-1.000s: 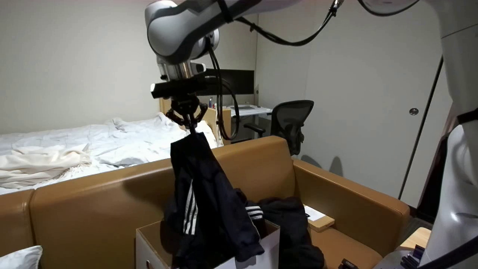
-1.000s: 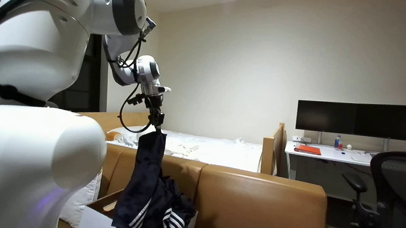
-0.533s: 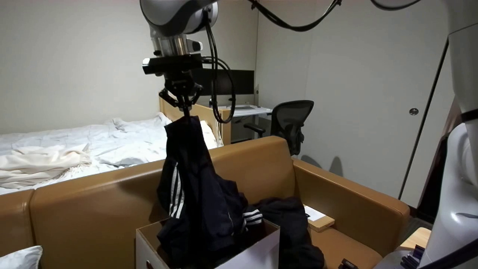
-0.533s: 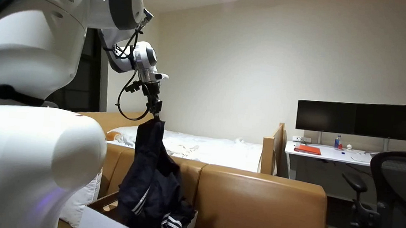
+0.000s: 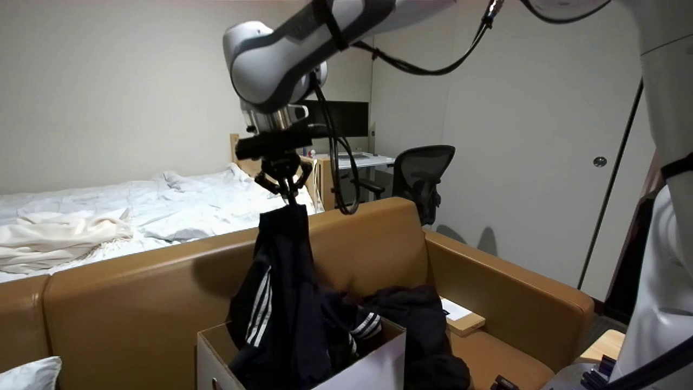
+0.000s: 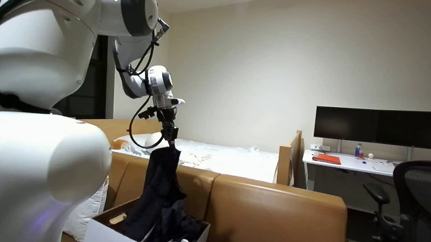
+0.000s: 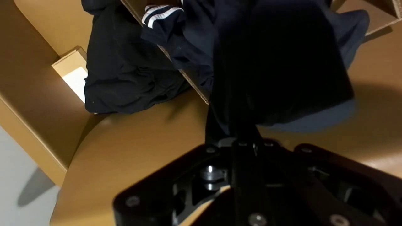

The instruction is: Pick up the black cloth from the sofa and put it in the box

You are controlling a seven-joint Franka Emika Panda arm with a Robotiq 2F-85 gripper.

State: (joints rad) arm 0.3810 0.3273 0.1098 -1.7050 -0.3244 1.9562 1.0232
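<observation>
Dark, creased and white-striped, the cloth (image 5: 289, 303) hangs clamped in the pincer (image 5: 292, 200), draping into the box (image 5: 379, 365).

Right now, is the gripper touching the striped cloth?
Touching. In both exterior views, the gripper pinches the top of the striped cloth, which hangs from it down into the box.

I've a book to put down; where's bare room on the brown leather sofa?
Bare: the sofa seat between crumpled black cloth, flat cardboard box and brown leather armrest. Crowded: open white cardboard box, a striped black garment hanging into it.
</observation>
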